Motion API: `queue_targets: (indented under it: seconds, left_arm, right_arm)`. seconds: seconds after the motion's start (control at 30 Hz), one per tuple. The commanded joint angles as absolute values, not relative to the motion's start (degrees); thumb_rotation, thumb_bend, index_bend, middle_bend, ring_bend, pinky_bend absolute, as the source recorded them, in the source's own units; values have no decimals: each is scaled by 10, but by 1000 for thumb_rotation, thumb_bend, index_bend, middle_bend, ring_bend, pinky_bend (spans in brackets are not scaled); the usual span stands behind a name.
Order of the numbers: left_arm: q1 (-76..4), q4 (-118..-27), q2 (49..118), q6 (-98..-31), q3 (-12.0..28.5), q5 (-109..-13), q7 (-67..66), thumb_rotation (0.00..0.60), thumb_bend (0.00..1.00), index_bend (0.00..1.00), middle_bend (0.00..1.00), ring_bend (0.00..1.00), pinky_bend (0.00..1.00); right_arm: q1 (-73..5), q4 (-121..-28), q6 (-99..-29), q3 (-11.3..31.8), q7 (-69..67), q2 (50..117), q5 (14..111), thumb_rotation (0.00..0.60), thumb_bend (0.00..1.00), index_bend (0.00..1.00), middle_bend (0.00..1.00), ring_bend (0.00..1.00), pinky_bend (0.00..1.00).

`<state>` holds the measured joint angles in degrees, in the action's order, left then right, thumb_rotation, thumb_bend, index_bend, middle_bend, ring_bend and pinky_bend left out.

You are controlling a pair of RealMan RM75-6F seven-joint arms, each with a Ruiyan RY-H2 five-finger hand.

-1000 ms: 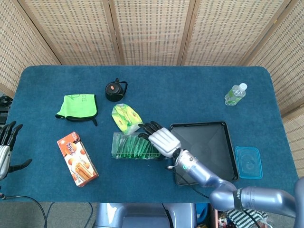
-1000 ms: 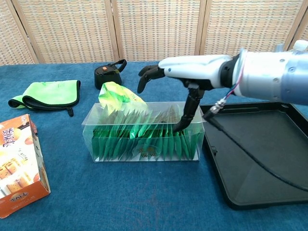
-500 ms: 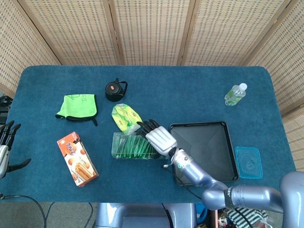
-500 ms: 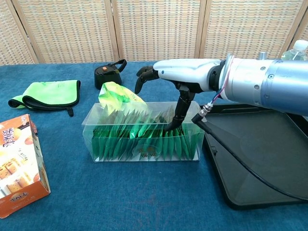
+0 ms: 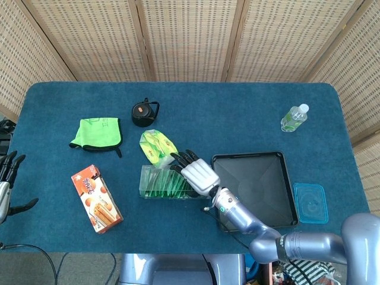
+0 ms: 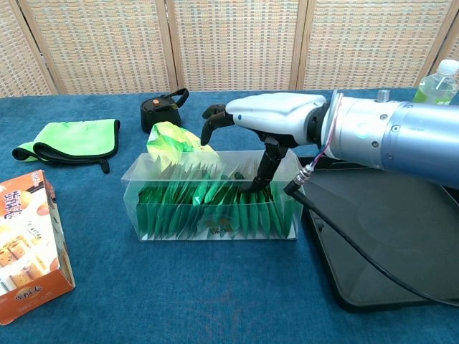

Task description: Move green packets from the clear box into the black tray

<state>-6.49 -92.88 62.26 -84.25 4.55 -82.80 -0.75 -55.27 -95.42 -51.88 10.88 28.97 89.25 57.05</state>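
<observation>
green packets: upright row in clear box, directly beneath right hand | right hand: thumb dipped among packets, fingers curled over box; grasp cannot be confirmed | black tray: just beside hand | left hand: well apart, fingers spread, holding nothing

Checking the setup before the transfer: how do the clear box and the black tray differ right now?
The clear box is see-through, narrow and tall-walled; the black tray is opaque, wide and shallow. The clear box is packed with upright green packets, while the black tray holds none. The right hand reaches into the clear box, not the black tray. Both sit side by side on the blue table.
</observation>
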Motion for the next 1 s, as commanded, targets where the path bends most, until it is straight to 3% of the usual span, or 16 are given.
queue_targets:
  seconds: [0.03, 0.13, 0.4, 0.73, 1.0]
  left_arm:
    - [-65, -929, 622, -842, 45, -828, -6, 600, 81, 0, 0, 0, 0]
    - [-65, -929, 621, -842, 45, -829, -5, 600, 81, 0, 0, 0, 0]
    - [-65, -931, 618, -842, 45, -829, 1, 600, 81, 0, 0, 0, 0]
    - [-63, -933, 609, -842, 46, -828, 21, 600, 81, 0, 0, 0, 0]
    - [-63, -931, 605, -840, 46, -827, 33, 600, 81, 0, 0, 0, 0]
  right_arm:
    - [-552, -951, -526, 107, 292, 898, 574, 600, 551, 245, 0, 0, 0]
    - [-552, -949, -533, 107, 293, 901, 577, 600, 603, 245, 0, 0, 0]
    - [-559, -951, -549, 130, 297, 897, 572, 600, 630, 245, 0, 0, 0]
    - [-598, -923, -563, 200, 329, 896, 466, 600, 637, 245, 0, 0, 0]
    - [-621, -890, -566, 210, 357, 905, 387, 600, 637, 245, 0, 0, 0]
